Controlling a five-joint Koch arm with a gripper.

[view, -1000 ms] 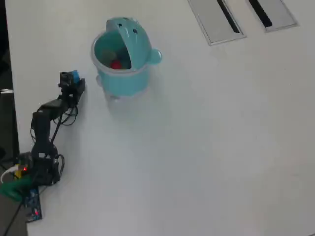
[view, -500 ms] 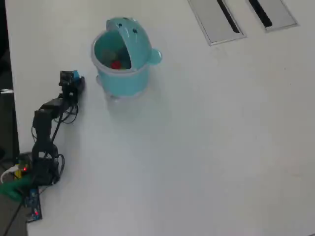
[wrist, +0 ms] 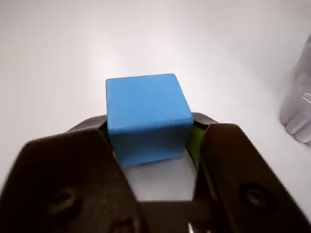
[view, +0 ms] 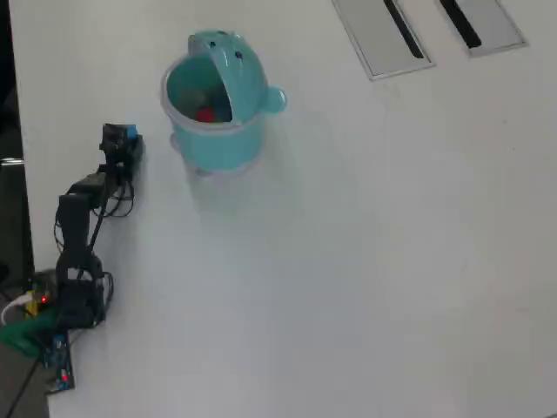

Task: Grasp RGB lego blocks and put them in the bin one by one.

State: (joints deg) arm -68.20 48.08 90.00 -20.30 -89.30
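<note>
We've got the blue block (wrist: 147, 116) front and centre in the wrist view, pinched between the two dark jaws, which are clamped against its sides. There's a sliver of green (wrist: 196, 139) by the right jaw, but we can't tell what it belongs to. In the overhead view the blue block (view: 130, 133) shows as a speck at the tip of the arm (view: 78, 218), upper left of the frame, with the gripper (view: 120, 142) just left of the bin (view: 218, 139) and not yet over its mouth.

The bin stands with its lid (view: 235, 61) tipped open, and we can see the red block (view: 205, 114) lying inside. Something paler sits beside it, too blurred for us to name. So we'd call it one in for certain and blue in hand with the drop to come. No other block lies out on the white worktop (view: 365, 261) that we can see.
</note>
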